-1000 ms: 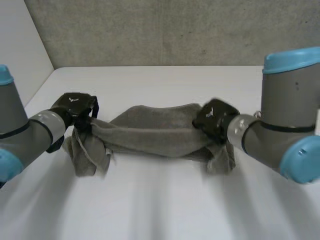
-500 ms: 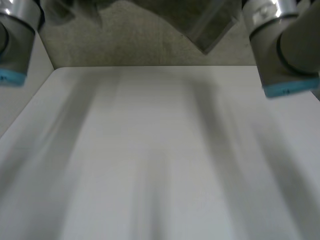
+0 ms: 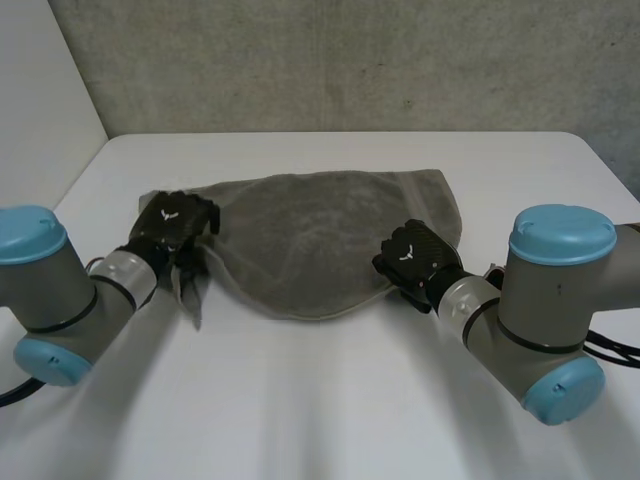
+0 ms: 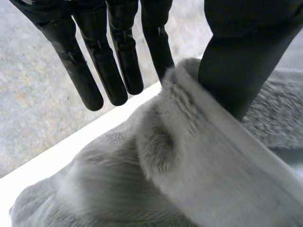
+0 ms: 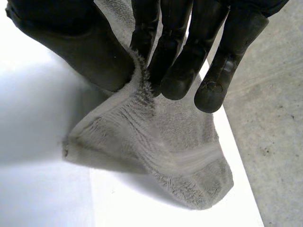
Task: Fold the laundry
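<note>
A grey towel (image 3: 320, 240) lies spread on the white table (image 3: 320, 400), its near edge sagging in a curve. My left hand (image 3: 175, 222) is at the towel's near left corner, where a bunched flap hangs down. In the left wrist view its fingers (image 4: 113, 61) stand straight and apart from the thumb (image 4: 236, 61), and the towel (image 4: 199, 165) rests against the thumb, so the hand is open. My right hand (image 3: 412, 255) is at the near right edge. There its fingers (image 5: 180, 56) pinch the towel (image 5: 165, 151) against the thumb.
A grey concrete wall (image 3: 350, 60) stands behind the table's far edge, with a white wall (image 3: 40, 100) at the left. Bare table top (image 5: 42, 189) lies in front of the towel and on both sides of it.
The towel was bunched on the table, then was swung up high, and now lies spread out flat. My left hand's fingers have come open off the corner. The right hand still pinches.
</note>
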